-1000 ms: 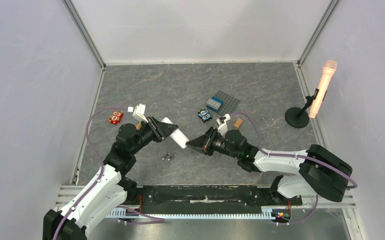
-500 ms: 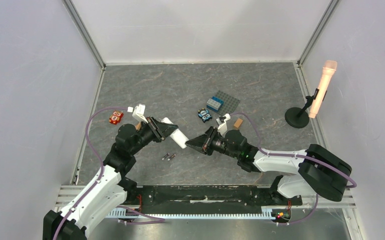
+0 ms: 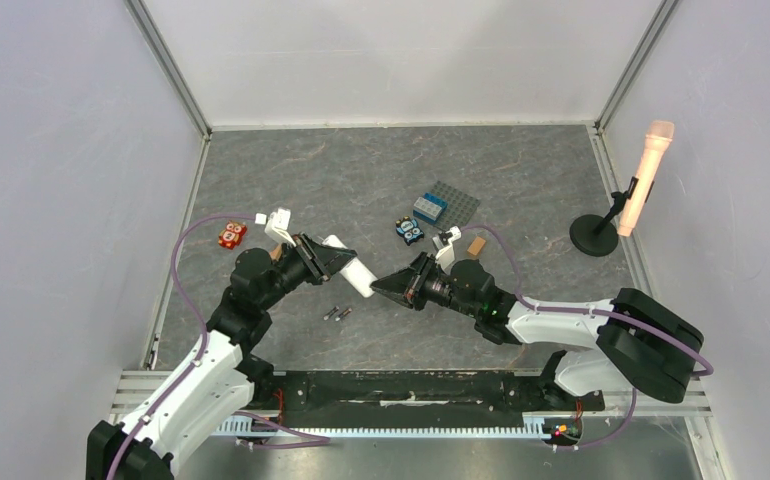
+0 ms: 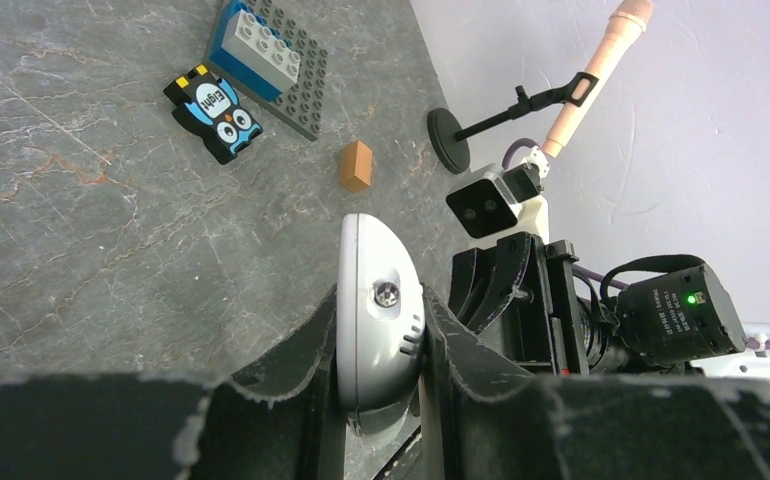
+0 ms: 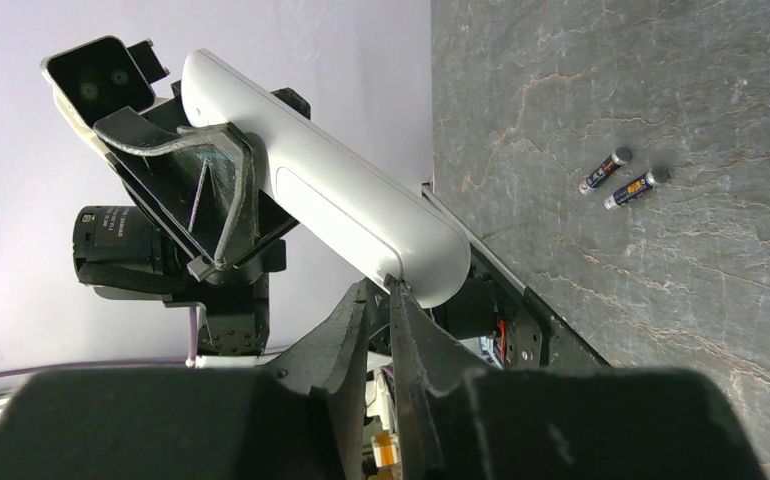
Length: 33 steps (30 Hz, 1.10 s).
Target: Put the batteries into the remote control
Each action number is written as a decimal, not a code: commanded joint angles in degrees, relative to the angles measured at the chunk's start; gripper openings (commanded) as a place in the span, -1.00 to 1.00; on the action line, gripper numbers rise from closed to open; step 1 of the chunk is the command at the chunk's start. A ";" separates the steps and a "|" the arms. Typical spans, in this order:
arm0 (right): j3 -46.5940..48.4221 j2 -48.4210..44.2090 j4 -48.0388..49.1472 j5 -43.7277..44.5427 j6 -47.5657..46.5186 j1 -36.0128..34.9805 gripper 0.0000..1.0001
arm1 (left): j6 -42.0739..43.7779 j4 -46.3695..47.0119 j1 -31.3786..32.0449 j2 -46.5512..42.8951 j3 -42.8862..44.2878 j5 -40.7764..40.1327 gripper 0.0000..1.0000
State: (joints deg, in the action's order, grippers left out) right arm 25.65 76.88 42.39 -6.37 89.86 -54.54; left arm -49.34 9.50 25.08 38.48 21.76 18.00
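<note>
Remote control (image 5: 331,190) is held up off the table (image 3: 361,170), clamped across its width in the left pincer (image 4: 379,330) near one end. The rest of the bar juts out toward the other arm. That grip looks chosen to present the plain back, where a seam marks off a panel, probably the battery cover. The cover appears to be on, so I judge the step in hand is getting it off.

The right pincer (image 5: 381,292) has its fingers drawn almost together, and their tips touch the free rounded end of the remote. This reads as a narrow wedge for pushing or prying at that edge. Whether it nips anything cannot be told.

Both batteries (image 5: 636,187) lie side by side on the table, just below the held remote and apart from both arms, waiting until the compartment is open. One arm steadies while the other works, since a loose bar would slide.
</note>
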 commanded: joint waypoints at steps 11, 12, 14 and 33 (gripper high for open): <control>1.94 2.61 5.84 1.30 -0.40 -0.04 -0.74 | -4.04 11.06 0.23 1.27 -1.65 8.52 -0.96; 1.95 2.75 6.19 1.32 -0.22 -0.04 -0.74 | -4.53 12.02 0.23 1.39 -2.11 8.48 -0.96; 2.17 3.03 6.68 1.15 -0.22 -0.04 -0.74 | -5.46 13.64 0.28 1.50 -2.76 8.39 -0.96; 2.57 3.12 10.72 1.22 0.02 -0.01 -0.74 | 0.63 3.23 0.24 0.32 -0.42 3.06 -0.96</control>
State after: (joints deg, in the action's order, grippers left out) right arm 25.65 80.12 46.26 -6.63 89.80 -54.37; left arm -49.36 15.38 23.97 39.64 18.83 18.87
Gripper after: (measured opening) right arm 0.125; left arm 0.314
